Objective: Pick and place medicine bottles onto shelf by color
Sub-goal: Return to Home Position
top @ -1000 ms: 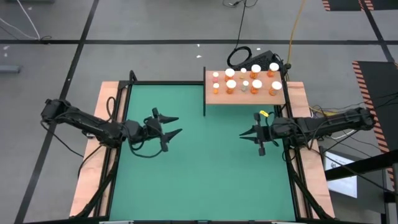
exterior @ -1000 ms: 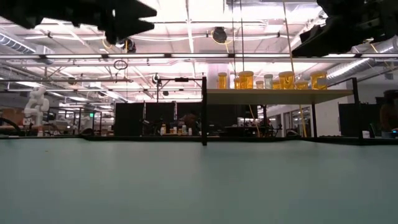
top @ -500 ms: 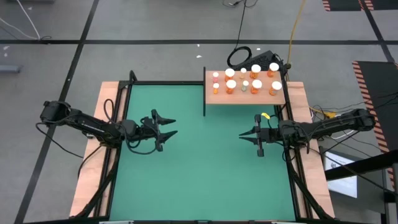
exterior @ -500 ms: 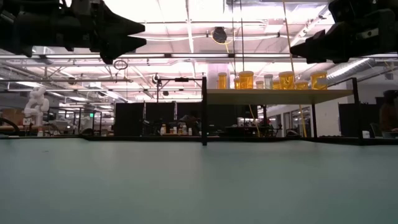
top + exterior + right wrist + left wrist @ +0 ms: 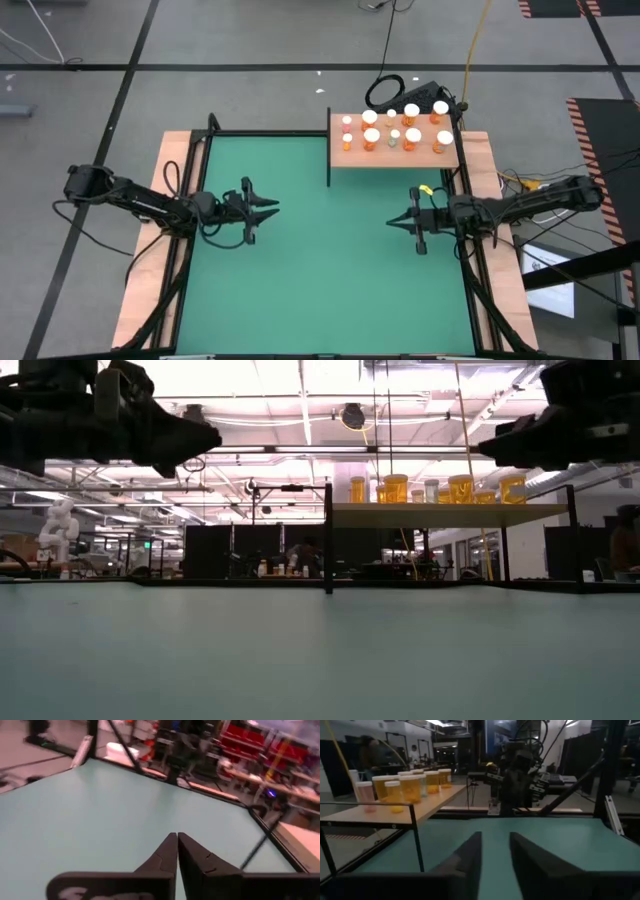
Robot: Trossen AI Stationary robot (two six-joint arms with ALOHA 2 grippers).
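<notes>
Green mat [image 5: 330,270] covered the table top, and no bottle lay on it anywhere. All the medicine bottles [image 5: 412,137] stood with their white caps up on the shelf [image 5: 395,160], the small wooden board at the far edge of the table. It looked like the sorting was done and the arms only had to go home and rest. The left gripper [image 5: 270,208] hung above the mat with its fingers [image 5: 470,855] spread a little, a thin gap between them, and it held nothing. The right gripper [image 5: 393,222] hung above the mat too, with its fingers [image 5: 165,852] pressed together and nothing in them. The two grippers pointed at each other across the middle of the mat, well apart. Both arms reached in low and nearly flat from the sides of the table. The shelf stood near the right gripper, off to its side, and it was about as near to the left gripper. For the next move, each arm probably needed to pull back and fold up, and the right arm should keep away from the shelf so no bottle got knocked over.
</notes>
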